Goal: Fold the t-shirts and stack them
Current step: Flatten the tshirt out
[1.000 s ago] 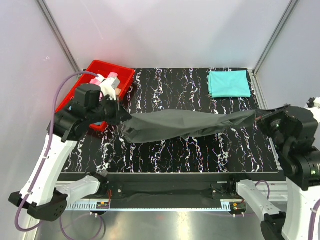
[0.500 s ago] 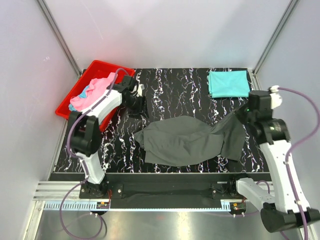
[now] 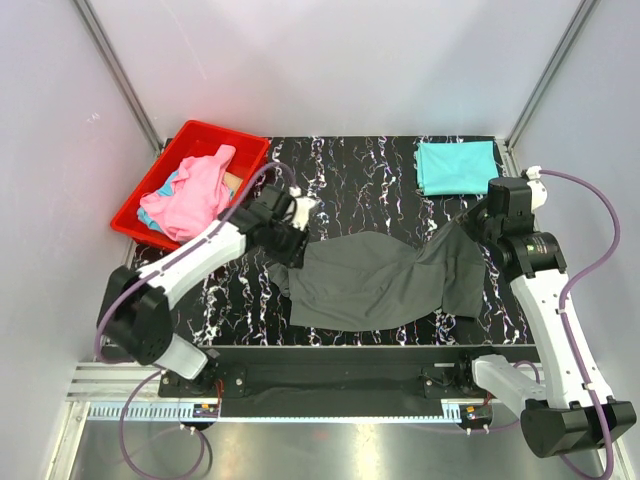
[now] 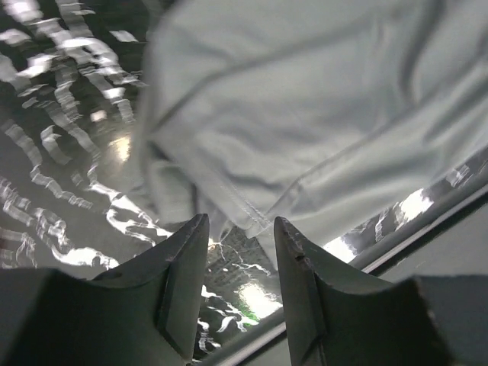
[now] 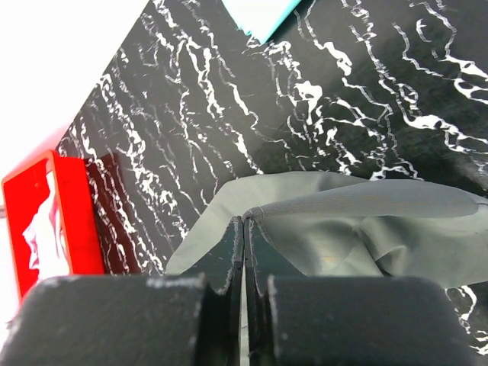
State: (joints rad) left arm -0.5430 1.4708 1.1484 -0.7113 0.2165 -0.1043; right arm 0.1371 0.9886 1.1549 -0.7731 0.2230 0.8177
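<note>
The dark charcoal grey t-shirt [image 3: 375, 285] lies crumpled across the middle of the table. My right gripper [image 3: 468, 225] is shut on its upper right hem [image 5: 320, 204] and holds that corner raised high; in the right wrist view the gripper [image 5: 244, 223] shows the jaws pressed together on the cloth. My left gripper [image 3: 288, 245] is open at the shirt's left edge, and its fingertips [image 4: 189, 244] hover just short of the hem [image 4: 252, 206], holding nothing. A folded teal t-shirt [image 3: 457, 167] lies at the far right. Pink [image 3: 195, 190] and light blue shirts lie in the bin.
The red plastic bin [image 3: 215, 135] stands at the far left of the black marbled table [image 3: 350, 170]. The table's near edge rail [image 3: 350, 352] runs just below the grey shirt. Grey walls close in the sides.
The grey shirt was stretched in the air between both grippers and now lies on the table. The left gripper let go and has come down towards the shirt's left edge.
</note>
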